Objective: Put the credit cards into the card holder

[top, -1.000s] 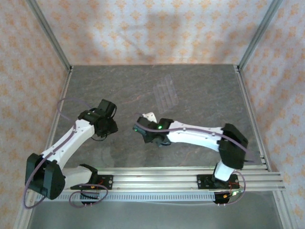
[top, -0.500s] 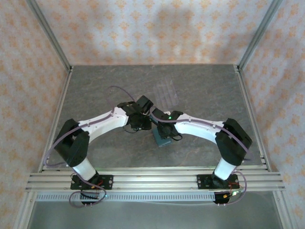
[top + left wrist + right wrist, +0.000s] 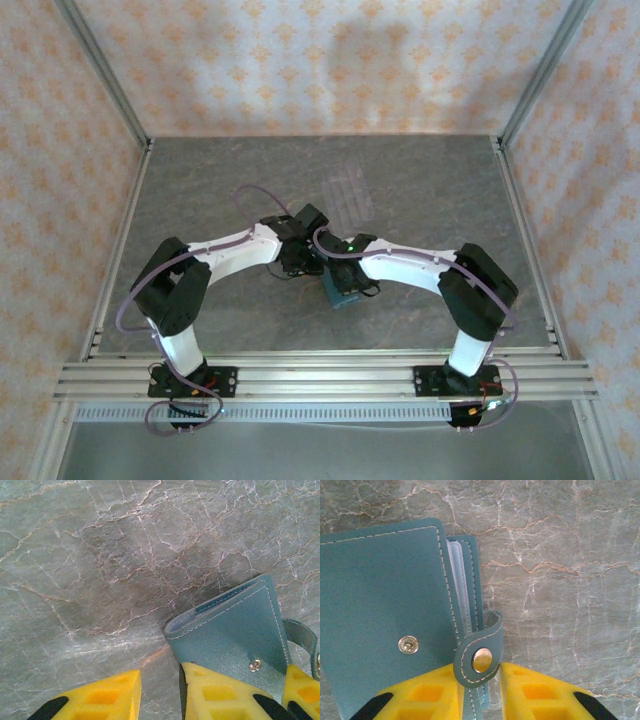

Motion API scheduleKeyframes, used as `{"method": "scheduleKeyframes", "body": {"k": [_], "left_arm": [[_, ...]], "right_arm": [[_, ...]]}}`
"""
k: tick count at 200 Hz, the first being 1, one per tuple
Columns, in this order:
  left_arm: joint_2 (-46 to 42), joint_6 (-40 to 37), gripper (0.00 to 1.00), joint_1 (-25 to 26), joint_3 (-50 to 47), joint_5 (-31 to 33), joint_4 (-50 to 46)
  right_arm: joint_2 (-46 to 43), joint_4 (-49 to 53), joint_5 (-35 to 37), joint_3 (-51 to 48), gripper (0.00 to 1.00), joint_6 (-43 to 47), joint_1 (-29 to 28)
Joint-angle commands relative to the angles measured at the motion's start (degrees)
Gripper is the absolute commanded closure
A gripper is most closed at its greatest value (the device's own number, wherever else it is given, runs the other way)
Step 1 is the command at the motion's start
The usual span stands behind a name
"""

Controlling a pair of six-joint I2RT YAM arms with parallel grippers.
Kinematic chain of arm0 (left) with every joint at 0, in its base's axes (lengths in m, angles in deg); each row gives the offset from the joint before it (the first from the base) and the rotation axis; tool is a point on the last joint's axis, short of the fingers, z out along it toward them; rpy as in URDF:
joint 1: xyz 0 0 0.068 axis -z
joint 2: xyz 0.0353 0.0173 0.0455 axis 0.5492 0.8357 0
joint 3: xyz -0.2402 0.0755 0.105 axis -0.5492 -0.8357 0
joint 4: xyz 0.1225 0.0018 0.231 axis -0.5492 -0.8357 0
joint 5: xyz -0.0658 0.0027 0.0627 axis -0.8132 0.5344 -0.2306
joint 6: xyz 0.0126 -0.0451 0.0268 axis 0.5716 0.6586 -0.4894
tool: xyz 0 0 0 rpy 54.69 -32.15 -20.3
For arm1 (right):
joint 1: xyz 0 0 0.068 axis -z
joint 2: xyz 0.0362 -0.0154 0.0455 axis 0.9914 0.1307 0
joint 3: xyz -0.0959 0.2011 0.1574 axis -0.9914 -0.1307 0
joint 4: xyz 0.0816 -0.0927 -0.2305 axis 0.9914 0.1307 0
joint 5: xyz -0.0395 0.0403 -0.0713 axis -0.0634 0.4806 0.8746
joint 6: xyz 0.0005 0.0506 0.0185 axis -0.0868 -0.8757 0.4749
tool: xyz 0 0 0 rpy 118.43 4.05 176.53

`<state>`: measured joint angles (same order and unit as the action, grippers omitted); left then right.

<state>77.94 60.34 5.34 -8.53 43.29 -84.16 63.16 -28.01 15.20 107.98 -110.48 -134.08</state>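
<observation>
both tools meet at the teal card holder (image 3: 340, 291) on the grey surface (image 3: 220, 180)
the right tool (image 3: 479, 672) stands narrow, pinching the card holder's strap tab (image 3: 480, 652); the left tool (image 3: 161, 680) is narrowly parted over bare surface just beside the card holder, one finger over its corner. a clear tray (image 3: 348, 195) lies beyond the card holder.

Left arm (image 3: 232, 247) and right arm (image 3: 405, 267): white shells, black joint housings. Purple cable (image 3: 250, 187) loops along each. Green light (image 3: 352, 243) on right wrist. Fingers (image 3: 540, 692) yellow, pocketed, black-backed.
</observation>
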Motion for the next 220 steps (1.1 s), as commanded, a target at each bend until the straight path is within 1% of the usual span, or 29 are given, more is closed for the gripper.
{"method": "scheduleKeyframes", "body": {"k": [1, 17, 78, 156, 187, 220], "left_arm": [[1.93, 0.87, 0.74, 2.72, -0.05, -0.67, 0.68], [2.28, 0.87, 0.74, 3.17, -0.23, -0.72, 1.13], [3.29, 1.35, 0.74, 4.15, -1.19, -0.54, 2.01], [4.26, 1.66, 0.75, 4.32, -2.50, -0.66, 3.11], [4.44, 1.88, 0.75, 4.32, -3.07, -0.78, 3.50], [1.47, 3.58, 0.76, 4.06, -4.79, -1.04, 5.42]], "right_arm": [[-1.55, -0.28, 4.29, 2.20, 0.74, 1.48, -0.60], [-1.89, 0.02, 5.09, 2.41, 0.72, 1.51, -0.59], [-2.47, -0.24, 4.07, 3.72, 0.69, 1.91, -0.22], [-4.18, -2.88, -0.97, 4.15, 0.75, 2.26, 2.00], [-4.99, -4.08, -2.39, 3.74, 0.75, 1.87, 2.92], [-5.11, -4.48, -2.83, 3.30, 0.75, 1.62, 3.80]]}}
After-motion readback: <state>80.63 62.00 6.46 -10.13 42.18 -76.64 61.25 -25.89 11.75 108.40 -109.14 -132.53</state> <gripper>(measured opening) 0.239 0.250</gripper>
